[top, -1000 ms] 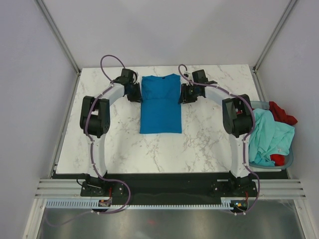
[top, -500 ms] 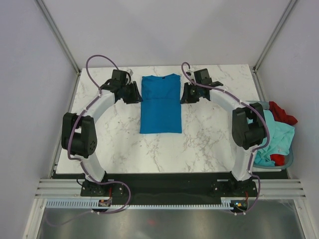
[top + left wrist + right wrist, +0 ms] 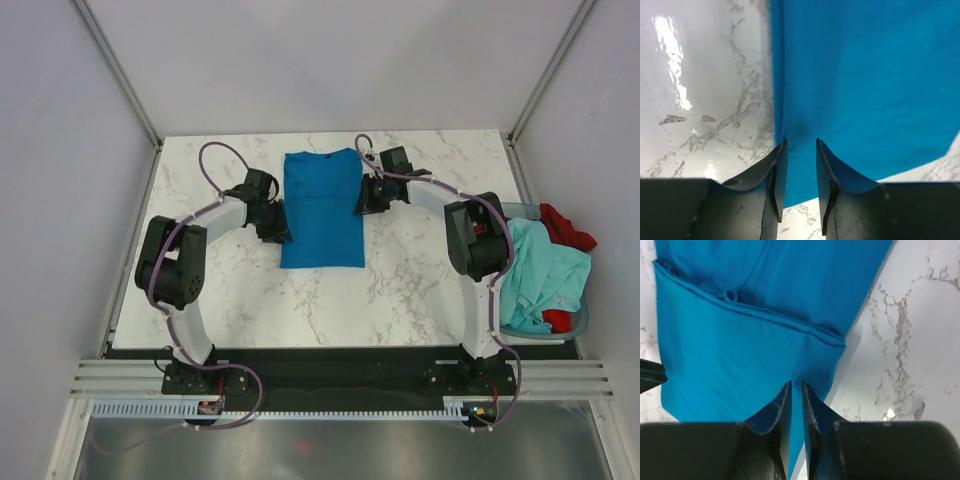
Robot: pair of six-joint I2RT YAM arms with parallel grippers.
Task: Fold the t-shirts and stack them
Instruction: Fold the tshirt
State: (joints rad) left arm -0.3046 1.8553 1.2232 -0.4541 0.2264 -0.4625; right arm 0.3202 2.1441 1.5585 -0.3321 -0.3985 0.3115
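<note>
The blue t-shirt (image 3: 320, 210) lies folded into a long strip on the marble table (image 3: 420, 290), right between both sets of fingers. The left gripper (image 3: 799, 145) has its fingers apart, straddling the shirt's left edge, and flat cloth shows through the gap. The right gripper (image 3: 796, 386) is nearly pressed together over the right edge. Can't tell if that slit has caught any cloth. From above, the wrists hide the fingertips. Well off beyond the right fingers, the mint t-shirt (image 3: 545, 270) half buries the red t-shirt (image 3: 566, 228) and the basket (image 3: 583, 315).
</note>
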